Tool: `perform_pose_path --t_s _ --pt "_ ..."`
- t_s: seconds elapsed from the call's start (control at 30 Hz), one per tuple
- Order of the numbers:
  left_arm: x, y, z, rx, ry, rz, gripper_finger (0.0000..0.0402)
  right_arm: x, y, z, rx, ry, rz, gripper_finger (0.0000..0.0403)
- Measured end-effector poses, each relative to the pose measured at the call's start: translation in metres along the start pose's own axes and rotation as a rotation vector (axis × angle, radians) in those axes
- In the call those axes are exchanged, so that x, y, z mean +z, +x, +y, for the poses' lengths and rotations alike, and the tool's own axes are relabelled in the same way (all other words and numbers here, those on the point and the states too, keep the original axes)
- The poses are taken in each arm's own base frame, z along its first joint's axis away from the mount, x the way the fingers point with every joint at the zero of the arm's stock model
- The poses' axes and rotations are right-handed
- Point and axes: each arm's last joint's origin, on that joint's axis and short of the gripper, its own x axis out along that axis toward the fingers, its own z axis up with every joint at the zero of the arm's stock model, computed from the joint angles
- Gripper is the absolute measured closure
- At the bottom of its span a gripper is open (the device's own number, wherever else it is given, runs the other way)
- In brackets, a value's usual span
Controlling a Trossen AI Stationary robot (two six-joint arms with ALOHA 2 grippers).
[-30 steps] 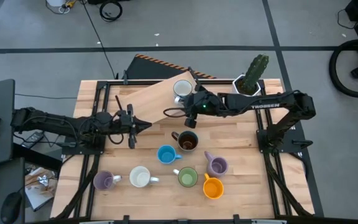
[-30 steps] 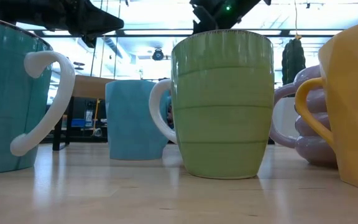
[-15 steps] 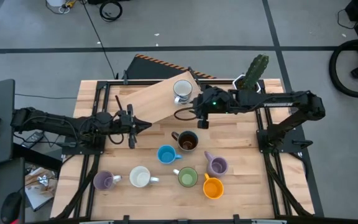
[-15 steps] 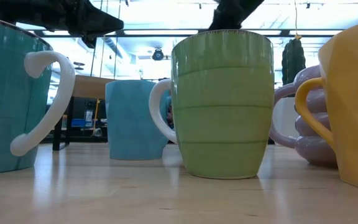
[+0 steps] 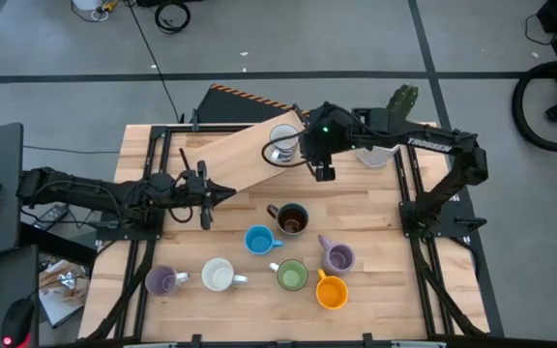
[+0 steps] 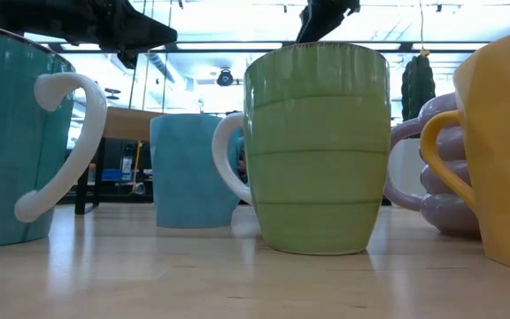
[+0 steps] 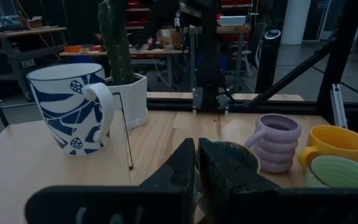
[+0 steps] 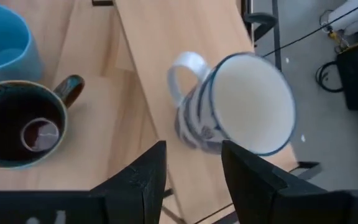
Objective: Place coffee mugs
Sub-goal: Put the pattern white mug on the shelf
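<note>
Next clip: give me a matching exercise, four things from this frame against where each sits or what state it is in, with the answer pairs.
Things:
1. blue-patterned white mug
2. brown mug
3. left end effector
4. orange mug

Place or state:
A. table's near edge, beside the green mug
B. on the raised wooden board
C. shut, holding nothing
D. table's middle, next to the blue mug

Pairs: 1-B, 2-D, 3-C, 4-A

Eight coffee mugs [image 5: 292, 219], one cactus pot [image 5: 380, 153], two arms [image 5: 85, 189]
</note>
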Motion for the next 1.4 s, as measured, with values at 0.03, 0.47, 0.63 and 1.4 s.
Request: perform_pose_path --t_s 0.03,0.47,0.63,1.4 --pt "0.0 0.0 0.0 -0.001 0.001 0.002 0.0374 0.002 -0.001 -0.001 -0.003 -0.01 -0.006 0.0243" --pt "-0.002 0.0 0.0 0.0 0.002 0.023 0.0374 -0.001 -0.002 -0.016 0.02 -0.028 -0.026 0.0243" --pt "-0.002 0.0 0.0 0.0 -0.003 0.021 0.0374 -0.003 -0.001 -0.023 0.022 -0.06 -0.052 0.0243" --pt "-0.002 0.0 0.0 0.0 0.003 0.02 0.0374 -0.003 0.053 -0.032 0.012 -0.167 0.047 0.0321"
